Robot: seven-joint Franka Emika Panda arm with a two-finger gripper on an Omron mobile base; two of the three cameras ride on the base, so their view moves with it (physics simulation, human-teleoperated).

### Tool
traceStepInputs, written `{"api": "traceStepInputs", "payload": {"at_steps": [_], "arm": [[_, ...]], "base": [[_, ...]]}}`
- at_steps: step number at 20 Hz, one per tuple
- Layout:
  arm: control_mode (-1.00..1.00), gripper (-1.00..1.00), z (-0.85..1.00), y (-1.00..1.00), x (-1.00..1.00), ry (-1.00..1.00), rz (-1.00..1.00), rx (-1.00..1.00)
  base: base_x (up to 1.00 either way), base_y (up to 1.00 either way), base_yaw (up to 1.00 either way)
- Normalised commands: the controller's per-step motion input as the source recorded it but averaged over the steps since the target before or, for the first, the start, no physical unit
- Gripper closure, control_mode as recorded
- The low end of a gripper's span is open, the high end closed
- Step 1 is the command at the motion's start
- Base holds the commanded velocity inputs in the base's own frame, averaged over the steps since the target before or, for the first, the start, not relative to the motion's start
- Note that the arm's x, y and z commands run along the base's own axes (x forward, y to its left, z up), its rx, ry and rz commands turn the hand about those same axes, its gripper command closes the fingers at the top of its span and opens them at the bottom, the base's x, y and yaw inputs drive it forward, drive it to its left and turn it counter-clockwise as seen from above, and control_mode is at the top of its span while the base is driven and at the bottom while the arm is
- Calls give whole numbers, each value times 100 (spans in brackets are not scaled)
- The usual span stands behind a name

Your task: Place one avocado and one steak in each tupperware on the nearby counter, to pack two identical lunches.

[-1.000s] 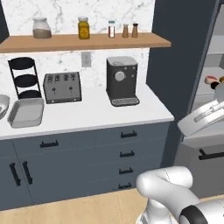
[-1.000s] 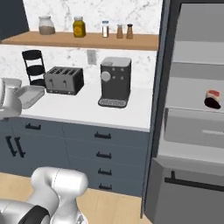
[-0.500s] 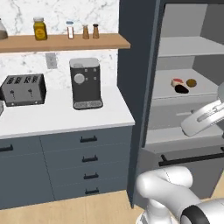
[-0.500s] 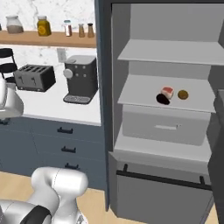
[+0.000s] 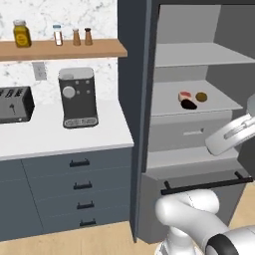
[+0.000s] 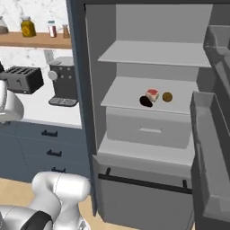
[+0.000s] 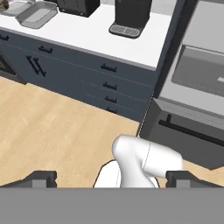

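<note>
Evidently positioned for pickup: the red-and-white steak [image 6: 152, 94], dark avocado [image 6: 145, 101] and brown round item [image 6: 167, 96] sit together on the open fridge's grey middle shelf [image 6: 121, 94]. Gripper [image 7: 111, 178] fingers spread wide, empty (aimed at the floor); long white countertop [image 5: 60, 137] lies left.
</note>
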Motion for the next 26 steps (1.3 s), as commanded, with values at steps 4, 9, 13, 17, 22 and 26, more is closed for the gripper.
{"api": "traceStepInputs", "payload": {"at_steps": [4, 9, 13, 17, 22, 26], "arm": [[100, -100, 0, 0, 0, 0, 0, 0], [100, -100, 0, 0, 0, 0, 0, 0], [100, -100, 0, 0, 0, 0, 0, 0], [-100, -100, 0, -6, 0, 0, -1, 6], [-100, -100, -37, -51, -20, -1, -1, 17], [-100, -100, -51, -70, 11, 0, 5, 0]], "base": [[33, -50, 0], [47, -34, 0], [55, -13, -1], [17, -13, -4], [0, 0, 0], [0, 0, 0]]}}
